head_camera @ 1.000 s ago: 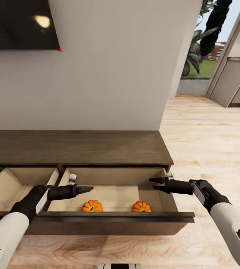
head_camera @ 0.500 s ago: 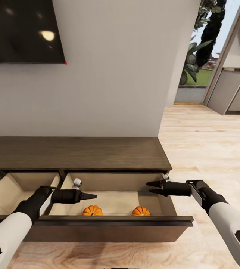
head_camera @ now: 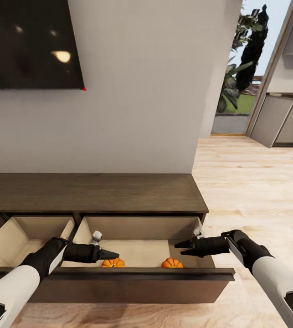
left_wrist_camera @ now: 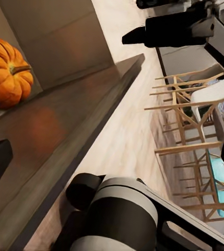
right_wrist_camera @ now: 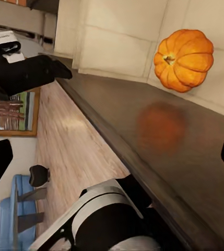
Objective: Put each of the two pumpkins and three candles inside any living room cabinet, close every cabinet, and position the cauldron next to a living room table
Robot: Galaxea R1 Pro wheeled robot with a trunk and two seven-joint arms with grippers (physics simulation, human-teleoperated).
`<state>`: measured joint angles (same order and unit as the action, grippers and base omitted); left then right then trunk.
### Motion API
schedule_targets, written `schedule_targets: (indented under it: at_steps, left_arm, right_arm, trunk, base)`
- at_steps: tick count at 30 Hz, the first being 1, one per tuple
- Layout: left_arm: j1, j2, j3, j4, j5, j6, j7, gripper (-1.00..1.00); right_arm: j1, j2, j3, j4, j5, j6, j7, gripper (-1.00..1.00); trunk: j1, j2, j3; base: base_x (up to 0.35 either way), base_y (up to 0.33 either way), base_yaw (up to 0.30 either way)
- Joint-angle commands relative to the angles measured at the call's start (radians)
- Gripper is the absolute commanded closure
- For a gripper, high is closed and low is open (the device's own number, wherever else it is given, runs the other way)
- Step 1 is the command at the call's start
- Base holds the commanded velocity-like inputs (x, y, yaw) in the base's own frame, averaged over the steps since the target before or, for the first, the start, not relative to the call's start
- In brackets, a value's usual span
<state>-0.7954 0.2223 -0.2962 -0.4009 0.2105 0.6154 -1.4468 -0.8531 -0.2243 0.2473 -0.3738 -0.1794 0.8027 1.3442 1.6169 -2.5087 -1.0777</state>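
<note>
cabinet (head_camera: 91,192) drawers open | pumpkins (head_camera: 113,263) inside | left pincer (head_camera: 112,254) open | right pincer (head_camera: 181,247) released

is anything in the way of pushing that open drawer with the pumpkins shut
Both grippers are. The left gripper and right gripper reach over the drawer front into the open drawer, beside the two pumpkins. No candles are seen inside.
</note>
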Motion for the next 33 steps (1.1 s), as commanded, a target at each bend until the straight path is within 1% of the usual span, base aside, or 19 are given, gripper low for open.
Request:
schedule_targets:
  at_steps: [1,2,6,8,13,18,21,25,27,28,30,33]
  left_arm:
    - [0.006,-0.006,0.006,0.006,0.000,-0.006,0.006,-1.00]
    - [0.012,-0.011,0.006,0.011,0.000,-0.011,0.011,-1.00]
    - [0.034,0.012,0.028,-0.011,0.005,0.008,-0.007,-1.00]
    - [0.045,0.023,0.039,-0.022,0.005,0.019,-0.018,-1.00]
    - [0.050,0.026,0.065,-0.041,0.006,0.026,-0.046,-1.00]
    - [0.050,0.028,0.068,-0.041,0.006,0.025,-0.056,-1.00]
    - [0.050,0.028,0.081,-0.041,0.006,0.025,-0.067,-1.00]
    - [0.050,0.028,0.095,-0.056,0.004,0.029,-0.082,-1.00]
    - [0.051,0.030,0.096,-0.067,0.004,0.031,-0.084,-1.00]
    - [0.051,0.030,0.095,-0.093,0.004,0.031,-0.085,-1.00]
    - [0.051,0.031,0.094,-0.111,0.004,0.032,-0.085,-1.00]
    - [0.051,0.033,0.094,-0.115,0.003,0.033,-0.087,-1.00]
  right_arm:
    - [-0.006,0.001,-0.003,0.006,0.003,-0.006,-0.006,-1.00]
    - [-0.010,0.001,-0.003,0.011,0.003,-0.011,-0.011,-1.00]
    - [-0.033,-0.022,-0.015,-0.012,-0.016,0.012,0.011,-1.00]
    - [-0.042,-0.023,-0.015,-0.023,-0.017,0.023,0.023,-1.00]
    - [-0.043,-0.024,-0.015,-0.041,-0.017,0.023,0.051,-1.00]
    - [-0.043,-0.024,-0.014,-0.042,-0.017,0.023,0.052,-1.00]
    - [-0.043,-0.024,-0.014,-0.042,-0.017,0.023,0.052,-1.00]
    - [-0.043,-0.023,-0.014,-0.042,-0.017,0.023,0.053,-1.00]
    - [-0.043,-0.023,-0.014,-0.042,-0.017,0.023,0.054,-1.00]
    - [-0.043,-0.024,-0.014,-0.042,-0.017,0.023,0.054,-1.00]
    - [-0.043,-0.024,-0.014,-0.042,-0.017,0.023,0.055,-1.00]
    - [-0.043,-0.024,-0.014,-0.042,-0.017,0.023,0.055,-1.00]
  trunk:
    - [0.000,0.000,0.000]
    - [0.000,0.000,0.000]
    - [0.000,0.000,0.000]
    - [0.000,0.000,0.000]
    - [0.000,0.000,0.000]
    - [0.000,0.000,0.000]
    - [0.000,0.000,0.000]
    - [-0.002,0.001,0.016]
    - [-0.003,0.001,0.023]
    - [-0.003,0.002,0.027]
    - [-0.004,0.002,0.035]
    - [-0.005,0.003,0.046]
  base:
    - [0.000,0.000,0.000]
    - [0.000,0.000,0.000]
    - [0.000,0.000,0.000]
    - [-0.031,0.000,0.000]
    - [-0.168,0.000,0.000]
    - [-0.031,0.000,0.000]
    - [-0.004,0.000,0.000]
    - [0.000,0.000,0.000]
    - [0.000,0.000,0.000]
    - [0.000,0.000,0.000]
    - [0.000,0.000,0.000]
    - [0.000,0.000,0.000]
